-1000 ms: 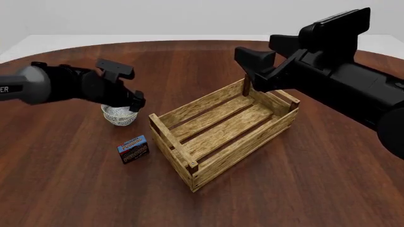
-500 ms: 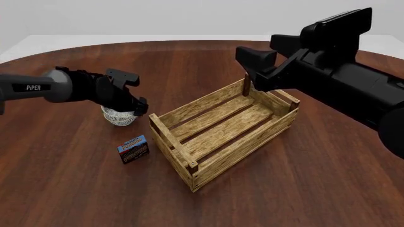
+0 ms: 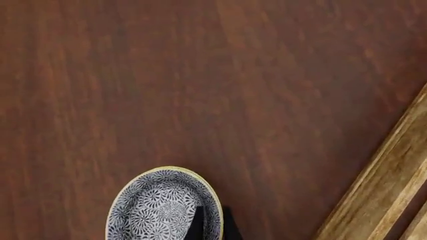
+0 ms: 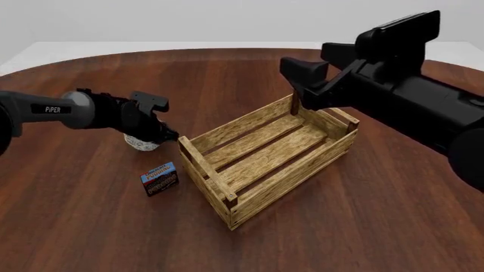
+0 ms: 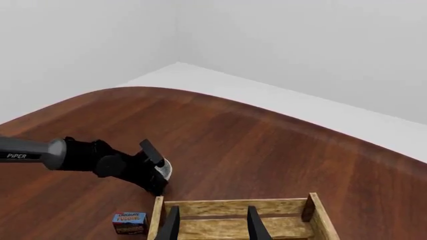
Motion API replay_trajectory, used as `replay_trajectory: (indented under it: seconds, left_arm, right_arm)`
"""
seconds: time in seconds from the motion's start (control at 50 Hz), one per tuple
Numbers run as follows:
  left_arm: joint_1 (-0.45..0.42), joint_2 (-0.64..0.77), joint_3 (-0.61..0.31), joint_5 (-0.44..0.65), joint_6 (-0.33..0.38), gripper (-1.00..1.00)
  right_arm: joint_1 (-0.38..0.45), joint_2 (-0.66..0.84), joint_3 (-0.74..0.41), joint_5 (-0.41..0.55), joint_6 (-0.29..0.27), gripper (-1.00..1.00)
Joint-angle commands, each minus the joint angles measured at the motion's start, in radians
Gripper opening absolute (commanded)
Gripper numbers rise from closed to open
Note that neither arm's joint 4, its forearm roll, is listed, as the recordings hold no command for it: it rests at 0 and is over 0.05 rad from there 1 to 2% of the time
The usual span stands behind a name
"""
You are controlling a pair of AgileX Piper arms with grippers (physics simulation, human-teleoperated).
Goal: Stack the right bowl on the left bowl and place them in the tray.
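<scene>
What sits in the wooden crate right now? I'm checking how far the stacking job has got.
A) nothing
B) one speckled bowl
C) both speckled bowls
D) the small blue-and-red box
A: the front view shows only bare slats inside the wooden crate; the one speckled bowl in view sits on the table under the left claw, and the small blue-and-red box lies outside.

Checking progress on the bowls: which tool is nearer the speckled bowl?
Left. The left tool is at the bowl, one finger inside its rim; the right tool hovers over the crate, away from it.
</scene>
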Motion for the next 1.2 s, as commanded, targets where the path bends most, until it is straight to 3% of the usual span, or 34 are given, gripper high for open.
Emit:
replay_trajectory:
  seconds: [0.02, 0.74, 1.0, 1.2]
  left_arm:
    - [0.016, -0.018, 0.013, 0.005, -0.022, -1.0]
    - [0.019, -0.235, -0.029, 0.129, 0.01, -1.0]
    - [-0.061, -0.323, -0.04, 0.168, 0.006, -1.0]
    - [-0.128, -0.382, -0.047, 0.19, 0.045, -1.0]
  right_arm:
    - [0.002, 0.012, -0.002, -0.004, -0.002, 1.0]
    - [0.003, -0.03, 0.01, 0.009, -0.001, 1.0]
    - [-0.024, -0.1, 0.026, 0.04, 0.0, 1.0]
    - [-0.062, -0.168, 0.038, 0.073, 0.004, 1.0]
